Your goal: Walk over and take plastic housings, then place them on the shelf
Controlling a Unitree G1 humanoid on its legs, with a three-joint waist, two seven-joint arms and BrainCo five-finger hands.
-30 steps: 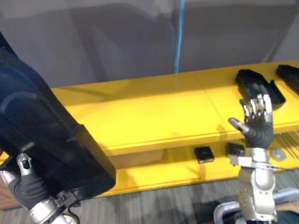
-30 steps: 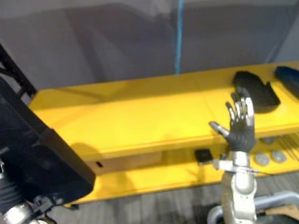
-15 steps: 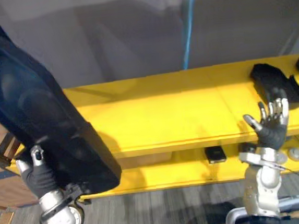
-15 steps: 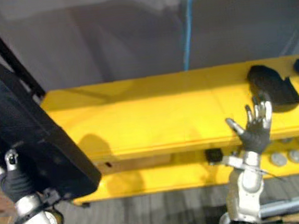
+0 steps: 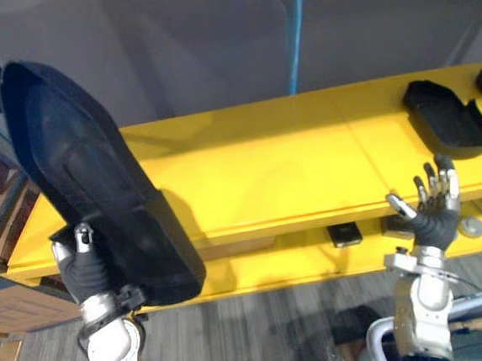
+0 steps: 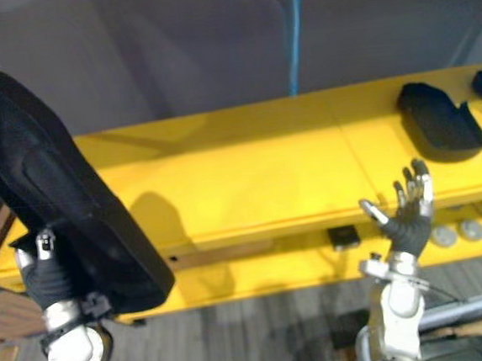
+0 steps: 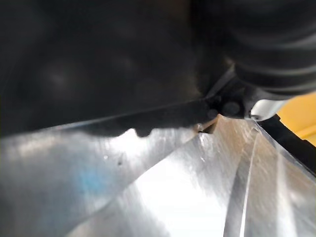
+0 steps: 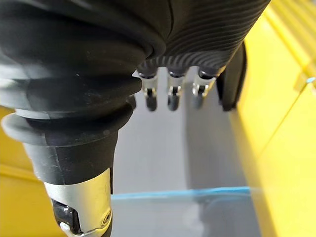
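The fingers of the left hand (image 5: 81, 266) are clasped on the lower end of a long black plastic housing (image 5: 89, 177). The thumb lies against its near face, and the piece stands steeply tilted in the air, in front of the left end of the yellow shelf (image 5: 265, 170). The step in hand looks like the placing. Held by one end, so long a part will probably lever against the grip. It seems best to swing it over the bare left and middle stretch of the top board, bring it down toward flat, and let go only once it rests along its length. The right hand (image 5: 429, 210) is raised with its fingers spread and empty, low in front of the shelf's right part, and could steady the far end. Another black housing (image 5: 445, 118) already lies on the top board well to the right, so the landing spot should stay apart from it. On the lower board (image 5: 258, 276) sits a small black box (image 5: 344, 234). Behind the shelf are a grey wall (image 5: 171, 51) with a blue vertical strip (image 5: 296, 32), and below it grey carpet (image 5: 263, 331).
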